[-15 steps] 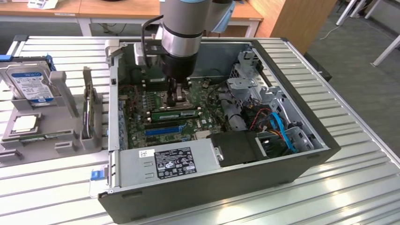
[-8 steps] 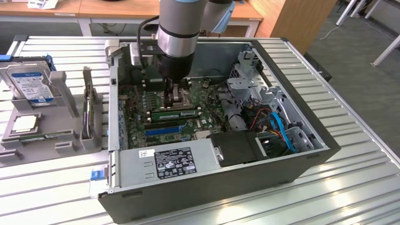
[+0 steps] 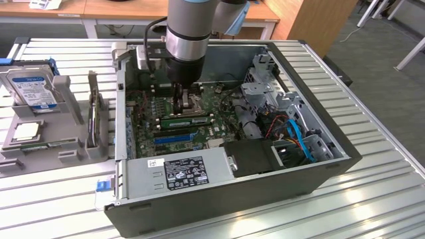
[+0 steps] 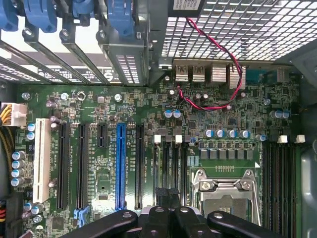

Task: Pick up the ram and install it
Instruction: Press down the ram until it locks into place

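- Surface [image 3: 371, 199]: ribbed metal slats, silver, with an open PC case [image 3: 232, 209] lying on its side on it.
- Arm [image 3: 189, 35] comes down from above into the case, over the motherboard [image 3: 149, 124].
- Gripper [image 3: 180, 97] is low over the board, just beside the CPU socket [image 3: 192, 102]; the wrist view shows the black fingers [image 4: 163, 218] pressed together, narrow gap, nothing visibly between them.
- Ram [image 3: 184, 121]: a green stick lies across the board just in front of the gripper, near the blue slot [image 3: 176, 137]; cannot tell if it is fully seated.
- Wrist view: green board with blue PCIe slot [image 4: 120, 166], white slot [image 4: 41, 158], metal socket frame [image 4: 225, 191], red-black wire pair [image 4: 218, 64] looping from the perforated cage [image 4: 237, 25].
- Power supply [image 3: 179, 172] with label at the case's near edge; blue cables [image 3: 302, 142] toward the exterior view's right.
- Grey tray [image 3: 47, 139] on the surface at the exterior view's left, holding a hard drive [image 3: 30, 87] upright, a square chip [image 3: 27, 130] and another green stick [image 3: 43, 146] lying flat.
- Room: wooden desks [image 3: 126, 7] behind, wood panel [image 3: 315, 17] at the back, grey carpet [image 3: 385, 64] at the exterior view's right.
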`<state>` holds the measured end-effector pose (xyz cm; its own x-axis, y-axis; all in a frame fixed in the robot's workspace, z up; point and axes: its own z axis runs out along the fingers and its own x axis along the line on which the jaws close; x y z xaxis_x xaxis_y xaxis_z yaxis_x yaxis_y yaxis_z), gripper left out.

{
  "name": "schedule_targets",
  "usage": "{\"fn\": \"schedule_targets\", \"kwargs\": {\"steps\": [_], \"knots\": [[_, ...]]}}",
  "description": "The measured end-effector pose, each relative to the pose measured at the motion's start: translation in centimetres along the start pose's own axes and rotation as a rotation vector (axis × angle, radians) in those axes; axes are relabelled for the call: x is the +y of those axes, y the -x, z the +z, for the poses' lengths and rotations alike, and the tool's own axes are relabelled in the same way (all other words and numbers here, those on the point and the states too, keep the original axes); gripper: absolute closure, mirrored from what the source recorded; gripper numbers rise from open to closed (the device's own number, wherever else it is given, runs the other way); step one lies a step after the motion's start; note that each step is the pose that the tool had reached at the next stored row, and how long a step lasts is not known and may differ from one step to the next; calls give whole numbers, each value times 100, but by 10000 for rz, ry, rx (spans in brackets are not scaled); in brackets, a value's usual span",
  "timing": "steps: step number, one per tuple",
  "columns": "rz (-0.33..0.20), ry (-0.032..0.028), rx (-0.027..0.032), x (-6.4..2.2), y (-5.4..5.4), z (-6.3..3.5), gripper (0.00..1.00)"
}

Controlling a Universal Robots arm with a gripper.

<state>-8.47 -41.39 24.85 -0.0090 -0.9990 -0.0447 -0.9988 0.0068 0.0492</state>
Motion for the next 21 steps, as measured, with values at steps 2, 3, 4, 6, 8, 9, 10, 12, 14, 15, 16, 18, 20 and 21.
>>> {"fn": "schedule_targets", "kwargs": {"steps": [2,3,4,6,8,9,10,12,14,15,16,18,20,21], "knots": [[1,0,0,1,-2,0,90],[0,1,0,0,-7,-1,90],[0,1,1,-1,-10,-1,90],[0,1,0,-3,-18,-1,90],[0,1,0,-5,-28,-1,90],[0,1,-1,-6,-33,-2,90],[0,0,-1,-7,-38,-2,90],[0,0,-1,-9,-45,-2,90],[1,0,-1,-9,-45,-2,90],[1,-1,-1,-9,-45,-2,90],[0,0,-1,-9,-45,-2,90],[0,-1,-2,-9,-46,4,90],[0,0,-3,-10,-46,17,90],[0,1,-3,-10,-47,25,90]]}}
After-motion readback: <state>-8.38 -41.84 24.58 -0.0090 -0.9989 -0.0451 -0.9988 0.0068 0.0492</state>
